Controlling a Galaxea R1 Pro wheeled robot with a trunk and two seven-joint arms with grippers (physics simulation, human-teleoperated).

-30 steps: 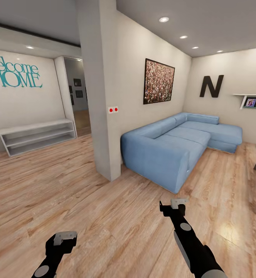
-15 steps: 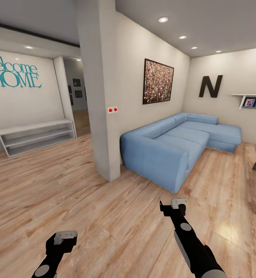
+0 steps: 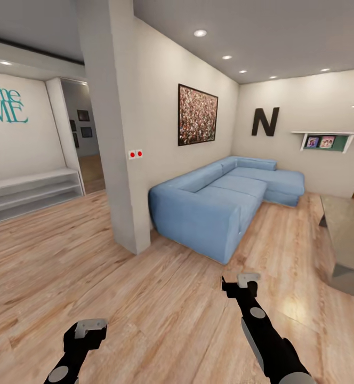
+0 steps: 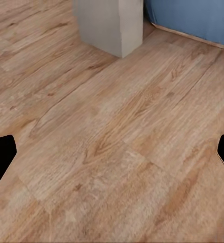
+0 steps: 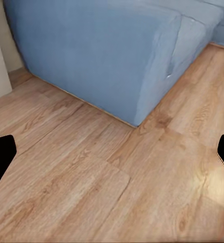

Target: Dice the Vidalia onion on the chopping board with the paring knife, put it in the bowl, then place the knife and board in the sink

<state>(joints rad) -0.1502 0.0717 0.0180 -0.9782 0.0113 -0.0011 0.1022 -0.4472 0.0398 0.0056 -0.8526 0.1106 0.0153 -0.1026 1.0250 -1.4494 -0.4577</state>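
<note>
Robot rolling through the living room, no kitchen things in sight

Both the left gripper (image 3: 89, 329) and the right gripper (image 3: 244, 281) are spread wide, holding nothing; turning here, the base could clip the pillar (image 3: 115, 160) or the blue sofa (image 3: 219, 202)

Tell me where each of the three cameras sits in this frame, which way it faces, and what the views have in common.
Head view: high on the robot, looking forward and down across a living room at the blue sofa and white pillar; left gripper and right gripper show low.
Left wrist view: on the left arm, facing the wood floor and pillar base; dark fingertips at the edges.
Right wrist view: on the right arm, facing the sofa corner; dark fingertips at the edges.
Shared: all three show the sofa, pillar and floor.
</note>
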